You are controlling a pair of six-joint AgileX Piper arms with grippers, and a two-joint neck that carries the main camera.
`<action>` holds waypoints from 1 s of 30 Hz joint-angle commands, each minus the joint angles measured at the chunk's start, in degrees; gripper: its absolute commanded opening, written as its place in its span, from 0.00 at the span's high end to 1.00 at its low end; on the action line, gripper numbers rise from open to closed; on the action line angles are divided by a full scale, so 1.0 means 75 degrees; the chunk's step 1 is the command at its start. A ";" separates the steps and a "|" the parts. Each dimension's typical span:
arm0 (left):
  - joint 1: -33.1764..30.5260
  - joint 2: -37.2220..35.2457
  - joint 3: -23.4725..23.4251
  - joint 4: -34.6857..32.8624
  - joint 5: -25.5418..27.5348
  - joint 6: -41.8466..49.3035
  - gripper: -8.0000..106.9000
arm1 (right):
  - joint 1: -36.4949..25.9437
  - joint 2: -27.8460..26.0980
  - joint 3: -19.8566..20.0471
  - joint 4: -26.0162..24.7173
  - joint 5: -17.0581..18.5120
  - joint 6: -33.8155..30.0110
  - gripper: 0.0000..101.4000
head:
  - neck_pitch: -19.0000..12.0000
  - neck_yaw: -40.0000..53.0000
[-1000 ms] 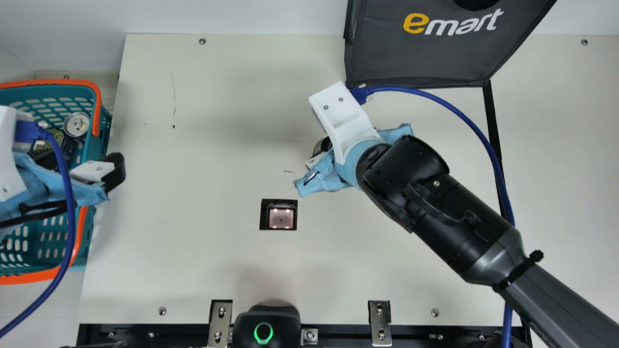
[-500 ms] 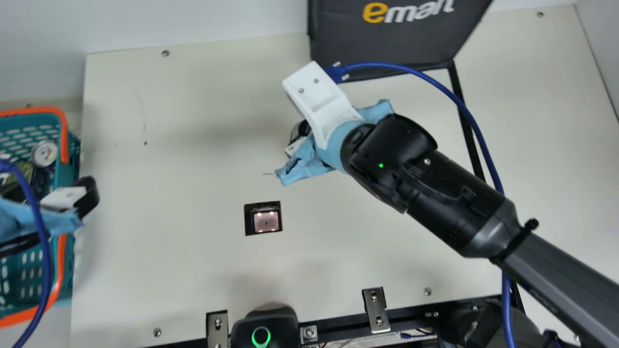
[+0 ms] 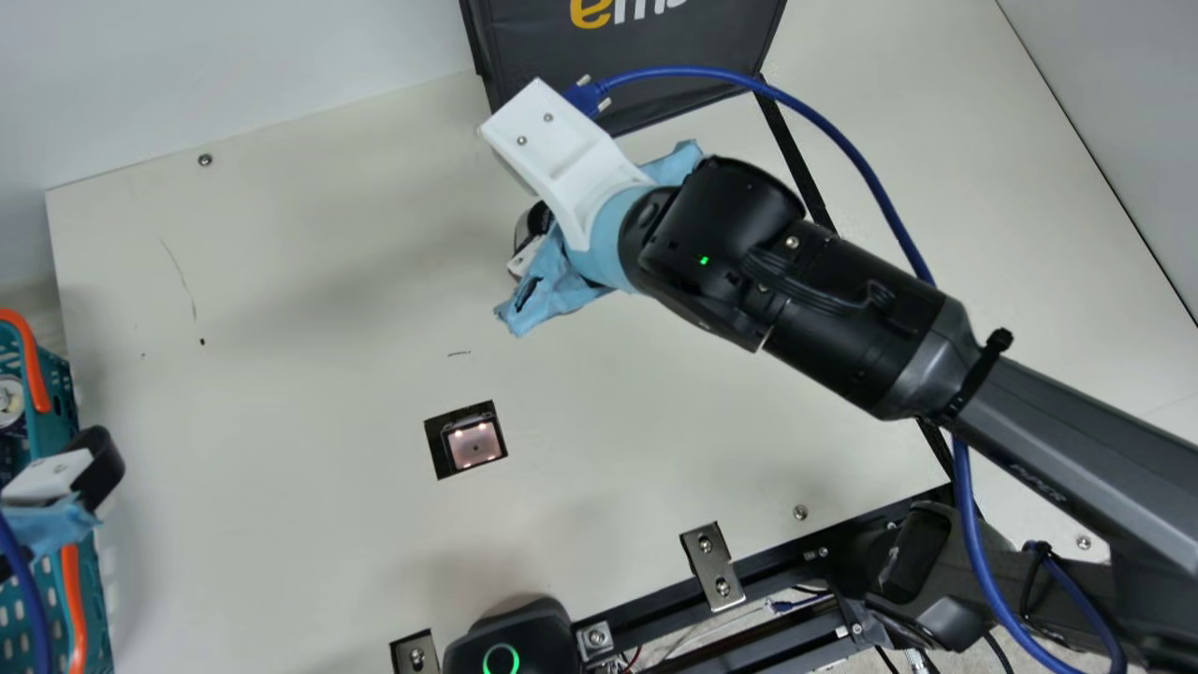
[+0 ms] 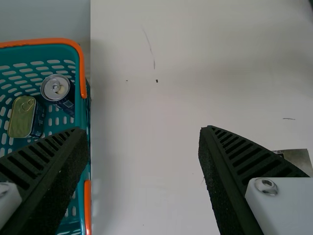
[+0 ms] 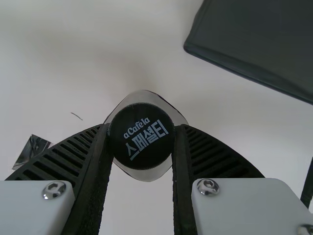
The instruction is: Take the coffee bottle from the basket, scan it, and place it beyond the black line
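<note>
"Which step are you on?"

"You have the coffee bottle [image 5: 142, 137] out of the basket [image 4: 83, 68]. In the main view it sits up and left of centre, short of the black line [image 3: 796, 150]. I'd call it the carry between scan and placing, though I can't tell whether your scan registered."

"How's your grip?"

"Your right gripper [image 5: 142, 129] has its fingers clamped on the bottle, one either side of the cap. Your left gripper [image 4: 143, 131], by the basket at the main view's left edge, has its fingers wide apart with nothing between."

"And your next move?"

"If the scan is good, take it rightward across the line, clear of the dark bag [image 3: 627, 56] at the top, and set it down upright. If not, bring it over the scanner [image 3: 474, 444] first."

"How does the bottle look to you?"

"Round black cap, pale lettering, and a wider silvery-grey shoulder with rounded corners beneath."
</note>
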 commanded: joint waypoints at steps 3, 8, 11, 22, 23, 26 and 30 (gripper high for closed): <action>0.0000 0.0000 0.0000 0.0000 0.0000 0.0000 0.15 | -0.0128 -0.0104 0.0061 0.0021 -0.0008 -0.0027 1.00 | -0.0198 -0.0018; 0.0000 0.0000 0.0000 0.0000 0.0000 0.0000 0.15 | -0.0369 -0.0267 0.0163 0.0049 0.0021 -0.0076 1.00 | -0.0198 -0.0018; 0.0000 0.0000 0.0000 0.0000 0.0000 0.0000 0.15 | -0.0540 -0.0367 0.0223 0.0069 0.0044 -0.0122 1.00 | -0.0198 -0.0018; 0.0000 0.0000 0.0000 0.0000 0.0000 0.0000 0.15 | -0.1262 -0.0695 0.0423 0.0189 0.0104 -0.0337 1.00 | -0.0198 -0.0018; 0.0000 0.0000 0.0000 0.0000 0.0000 0.0000 0.15 | -0.1336 -0.0717 0.0434 0.0205 0.0106 -0.0362 1.00 | -0.0198 -0.0018; 0.0000 0.0000 0.0000 0.0000 0.0000 0.0000 0.15 | -0.1564 -0.0776 0.0464 0.0258 0.0107 -0.0442 1.00 | -0.0198 -0.0018; 0.0000 0.0000 0.0000 0.0000 0.0000 0.0000 0.15 | -0.1865 -0.0839 0.0509 0.0324 0.0089 -0.0537 1.00 | -0.0198 -0.0018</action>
